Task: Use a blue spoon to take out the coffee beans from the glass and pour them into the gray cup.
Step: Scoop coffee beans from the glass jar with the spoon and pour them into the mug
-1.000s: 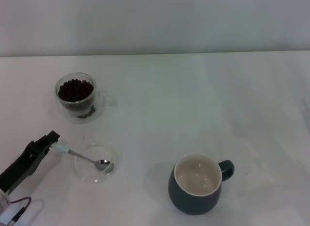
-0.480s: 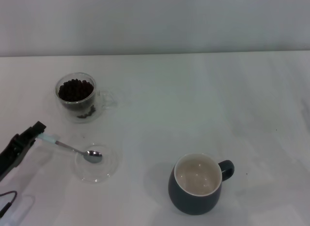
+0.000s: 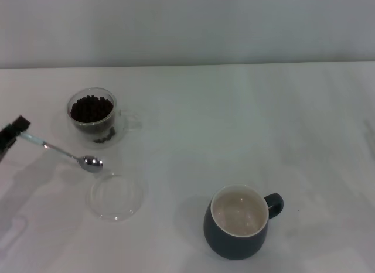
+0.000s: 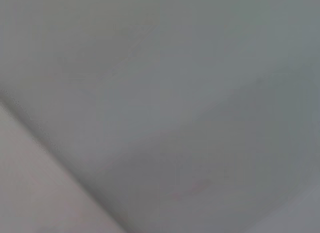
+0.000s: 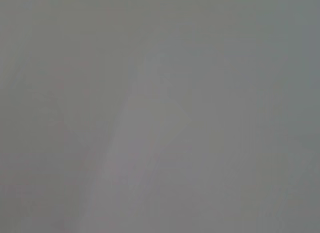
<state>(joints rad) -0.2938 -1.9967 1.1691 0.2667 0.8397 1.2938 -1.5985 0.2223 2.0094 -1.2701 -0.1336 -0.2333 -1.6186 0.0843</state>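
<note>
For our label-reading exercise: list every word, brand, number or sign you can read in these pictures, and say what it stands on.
None: no readable text, number or sign shows anywhere.
The gray cup, the glass, the blue spoon and the saucer are all plain.
Both wrist views show only blank surface.

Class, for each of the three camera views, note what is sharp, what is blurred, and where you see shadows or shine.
Head view: even, soft light; the blue spoon shines at its bowl and casts a faint shadow on the table; the gray cup and the glass are fairly sharp. Left wrist view: a featureless grey blur with one soft diagonal edge. Right wrist view: a uniform grey blur, nothing recognisable.
</note>
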